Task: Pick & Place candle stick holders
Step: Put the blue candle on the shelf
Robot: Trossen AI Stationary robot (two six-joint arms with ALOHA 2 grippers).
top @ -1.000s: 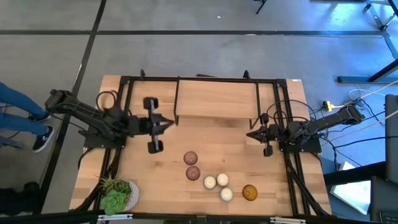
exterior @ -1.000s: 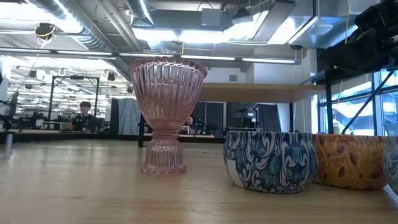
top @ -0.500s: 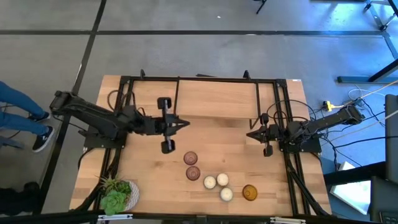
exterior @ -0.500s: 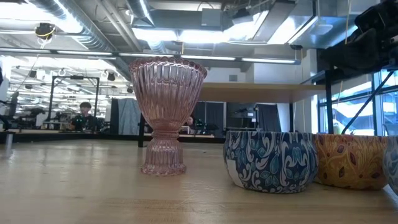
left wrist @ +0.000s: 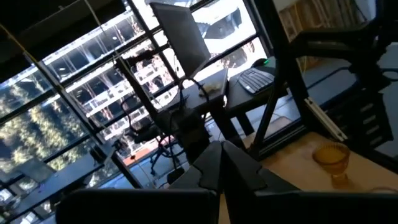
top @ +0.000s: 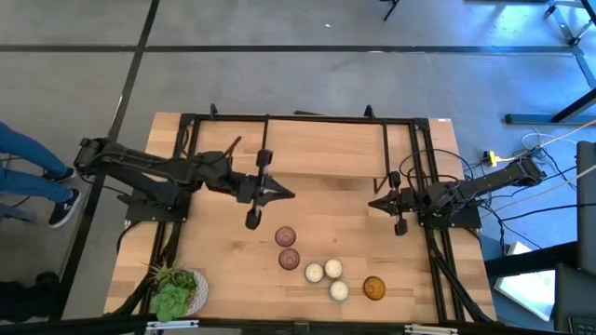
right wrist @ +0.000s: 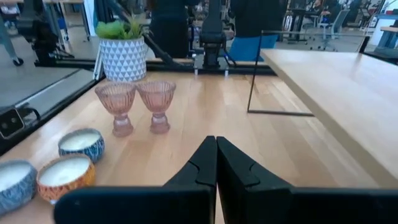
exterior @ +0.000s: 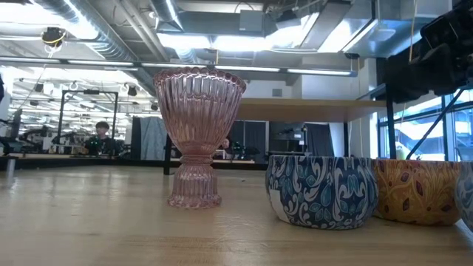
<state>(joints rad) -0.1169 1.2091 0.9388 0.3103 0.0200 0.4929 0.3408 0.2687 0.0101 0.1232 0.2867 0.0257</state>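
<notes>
Six candle stick holders stand in a cluster near the table's front edge. There are two pink glass goblets (top: 285, 237) (right wrist: 157, 99), three cups with cream tops (top: 314, 273) (right wrist: 81, 143), and an amber one (top: 373, 288) (left wrist: 331, 160). Each rests on its base on the wood. My left gripper (top: 289, 195) (left wrist: 221, 163) hangs shut above the table's middle, left of and beyond the pink goblets, holding nothing. My right gripper (top: 372, 201) (right wrist: 216, 158) waits shut at the table's right, pointing toward the centre, also holding nothing.
A raised wooden shelf (top: 326, 149) on a black frame spans the table's far middle. A leafy plant in a white pot (top: 174, 290) stands at the near left corner. A person's legs (top: 28, 181) show beside the table's left edge. Bare wood lies between the two grippers.
My left gripper has reached out toward the table's right edge and a little toward the near edge, coming closer to the pink goblets. It has stayed shut. The holders have not moved.
</notes>
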